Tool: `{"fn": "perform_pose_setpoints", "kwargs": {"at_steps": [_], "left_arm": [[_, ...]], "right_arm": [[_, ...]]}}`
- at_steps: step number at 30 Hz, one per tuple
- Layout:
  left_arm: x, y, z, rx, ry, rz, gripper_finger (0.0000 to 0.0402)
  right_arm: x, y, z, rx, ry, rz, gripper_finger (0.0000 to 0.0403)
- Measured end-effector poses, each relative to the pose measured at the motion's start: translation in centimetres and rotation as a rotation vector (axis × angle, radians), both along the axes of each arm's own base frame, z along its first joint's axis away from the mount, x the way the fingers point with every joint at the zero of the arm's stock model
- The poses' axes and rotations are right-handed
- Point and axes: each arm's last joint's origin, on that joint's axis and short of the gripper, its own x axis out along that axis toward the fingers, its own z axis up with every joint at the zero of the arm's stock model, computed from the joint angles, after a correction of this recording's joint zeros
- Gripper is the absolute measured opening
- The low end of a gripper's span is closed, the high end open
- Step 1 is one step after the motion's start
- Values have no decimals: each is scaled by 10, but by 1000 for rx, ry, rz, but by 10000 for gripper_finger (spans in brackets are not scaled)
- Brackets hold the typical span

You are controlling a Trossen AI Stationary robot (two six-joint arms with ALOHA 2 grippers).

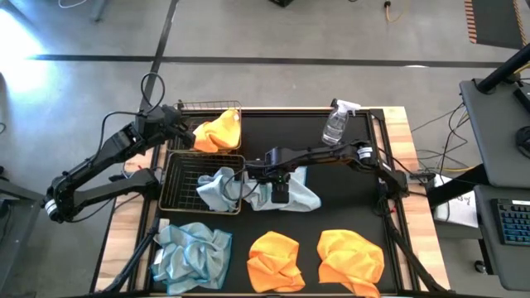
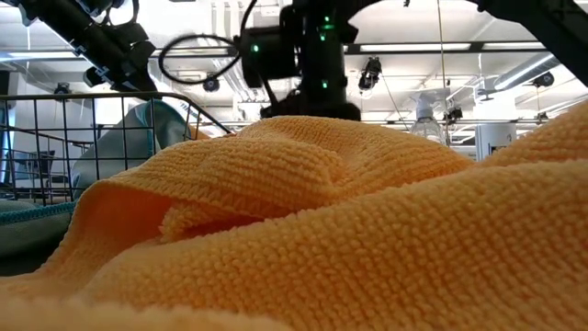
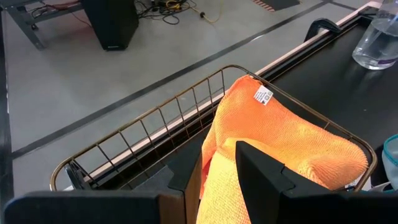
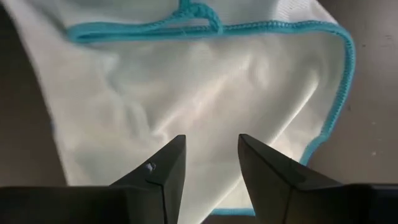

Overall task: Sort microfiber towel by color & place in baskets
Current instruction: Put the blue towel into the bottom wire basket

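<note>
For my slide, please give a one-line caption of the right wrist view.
Right gripper, jaws open, above a pale blue-grey towel with a teal hem lying on the dark table.

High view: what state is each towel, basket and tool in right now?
Far basket: holds one orange towel.
Near basket: blue towel draped over its rim.
Second blue towel: flat on the mat under the right tool, tool open.
Left tool: open at the far basket.
Front blue towel and two front orange towels: unsorted.
</note>
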Motion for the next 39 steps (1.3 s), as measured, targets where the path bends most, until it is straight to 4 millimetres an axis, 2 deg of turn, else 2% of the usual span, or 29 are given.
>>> {"fn": "perform_pose_setpoints", "kwargs": {"at_steps": [10, 22, 27, 35, 39], "left_arm": [[0, 0, 0, -3, 4, 0, 84], [0, 0, -1, -5, 5, 0, 84], [0, 0, -1, -5, 6, 0, 84], [0, 0, -1, -5, 5, 0, 84], [0, 0, -1, -5, 5, 0, 84]], "right_arm": [[-5, -2, -31, 0, 1, 0, 151], [-3, -3, -35, -1, -43, 10, 143], [-2, -3, -35, 1, -53, 20, 107], [-2, -3, -35, 5, -57, 21, 17], [-2, -4, -35, 5, -57, 21, 9]]}}
